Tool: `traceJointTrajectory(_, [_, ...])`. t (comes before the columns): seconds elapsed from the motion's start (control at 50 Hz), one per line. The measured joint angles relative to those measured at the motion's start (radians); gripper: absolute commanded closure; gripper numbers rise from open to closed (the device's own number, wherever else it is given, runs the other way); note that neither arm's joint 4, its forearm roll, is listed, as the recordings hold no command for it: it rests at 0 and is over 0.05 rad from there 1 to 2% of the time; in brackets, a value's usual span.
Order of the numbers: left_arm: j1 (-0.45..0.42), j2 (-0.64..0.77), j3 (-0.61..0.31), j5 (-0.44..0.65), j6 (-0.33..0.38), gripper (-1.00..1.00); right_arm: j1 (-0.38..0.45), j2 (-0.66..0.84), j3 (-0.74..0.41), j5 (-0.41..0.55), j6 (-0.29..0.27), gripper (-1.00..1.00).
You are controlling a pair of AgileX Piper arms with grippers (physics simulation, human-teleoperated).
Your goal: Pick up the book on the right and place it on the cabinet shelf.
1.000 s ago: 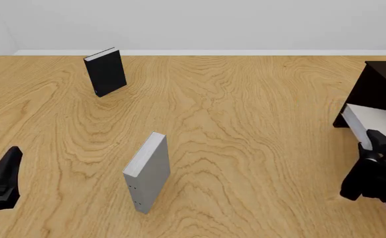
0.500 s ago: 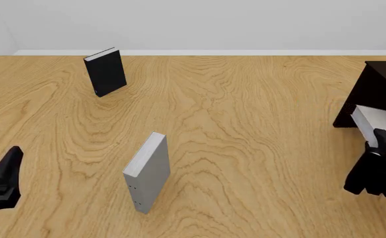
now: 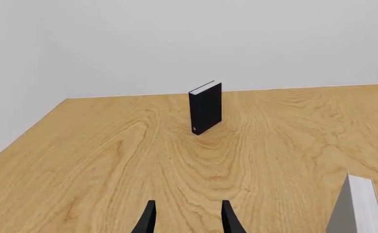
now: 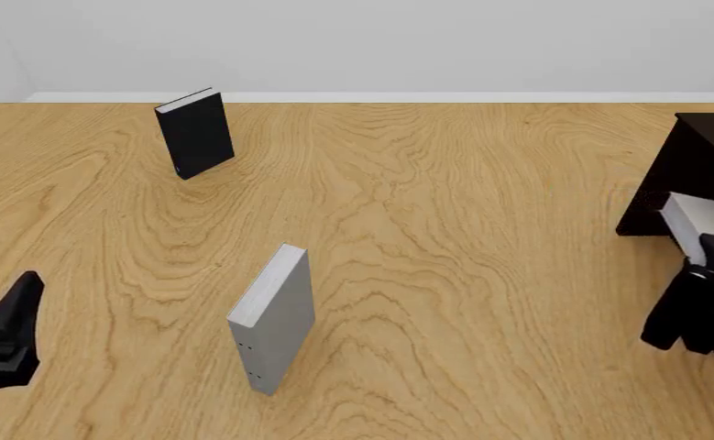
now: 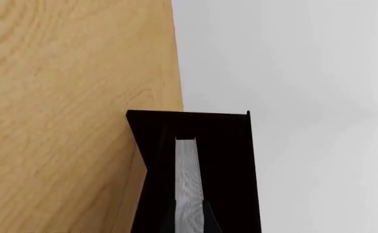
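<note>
A wooden table (image 4: 455,275) meets a white wall. The right gripper (image 4: 708,258) is clamped on the book (image 4: 696,218), just in front of the cabinet shelf (image 5: 234,160). The book looks hard, smooth and heavy, so squeezing its flat sides seems best; the left gripper (image 3: 187,218) sits apart, holding nothing.

On the surface (image 4: 455,238), 2 upright obstacles stand well apart on the left half: a black book (image 4: 195,133) near the far edge and a dotted grey book (image 4: 273,319) near the middle front, with bare wood between and around them. At the far right, the dark cabinet (image 4: 699,165) blocks the way, and the book (image 4: 699,220) in the right end effector (image 4: 705,266) fills the space just in front of it.
</note>
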State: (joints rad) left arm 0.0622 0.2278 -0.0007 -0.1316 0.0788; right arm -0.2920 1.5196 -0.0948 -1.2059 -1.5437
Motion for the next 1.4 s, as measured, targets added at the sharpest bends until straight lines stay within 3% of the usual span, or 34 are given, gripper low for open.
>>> traceJointTrajectory(0.66, [-0.004, 0.005, 0.000, 0.001, 0.007, -1.00, -0.060, 0.036, -0.021, 0.000, -0.027, 1.00])
traceJointTrajectory(1.4, [-0.010, 0.021, 0.000, -0.009, 0.009, -1.00, -0.078, 0.114, -0.034, -0.014, -0.001, 1.00])
